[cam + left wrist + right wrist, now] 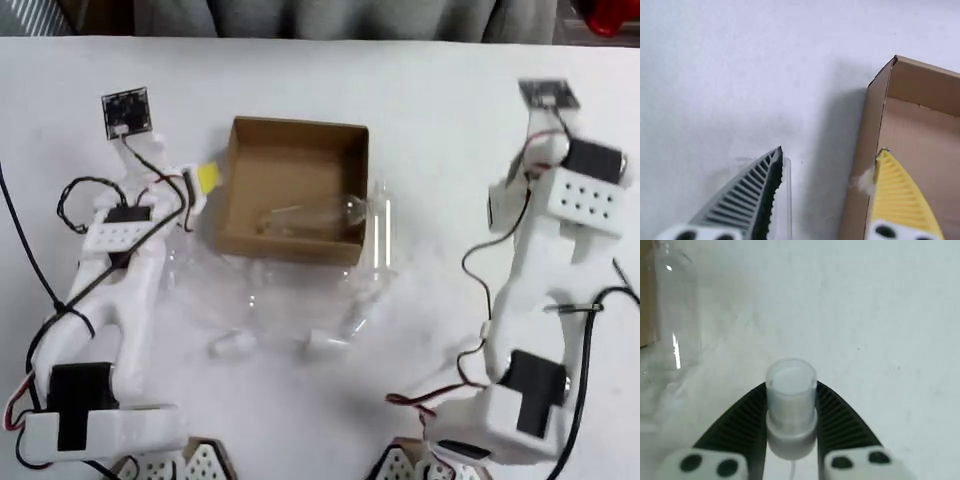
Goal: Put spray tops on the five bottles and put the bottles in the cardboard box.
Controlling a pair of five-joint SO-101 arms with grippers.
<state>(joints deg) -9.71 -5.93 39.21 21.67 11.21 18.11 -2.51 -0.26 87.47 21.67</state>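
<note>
Surface: white table [430, 90], with one arm at each side and the task things in the middle.
Container: the cardboard box [290, 247] stands open at the middle of the table, a little nearer to the left arm [120, 260].
Inside it: one clear bottle [310, 215] lies on its side on the box floor, along the near wall.
Around it: a second bottle [378, 235] is just beside the right wall of the box. More clear bottles [290, 290] lie close together on the table in front of the box. I cannot count them surely, because they are transparent.
Loose parts: two small white pieces [232, 345] lie on the table in front of these bottles, near each other. They look like spray tops, but I cannot tell it for certain.
Left arm: the left gripper [831, 150] is at the left wall of the box, with jaws wide apart and holding nothing. Its yellow finger [900, 195] is over the inner side of the box and its grey finger [747, 195] is outside, so the wall is between them. Something clear is under the grey finger.
Right arm: the right arm [560, 250] stands well apart from the box. The right gripper [790, 387] is closed on a spray top [791, 405], which stands upright between the two black fingers [740, 425], above the table.
</note>
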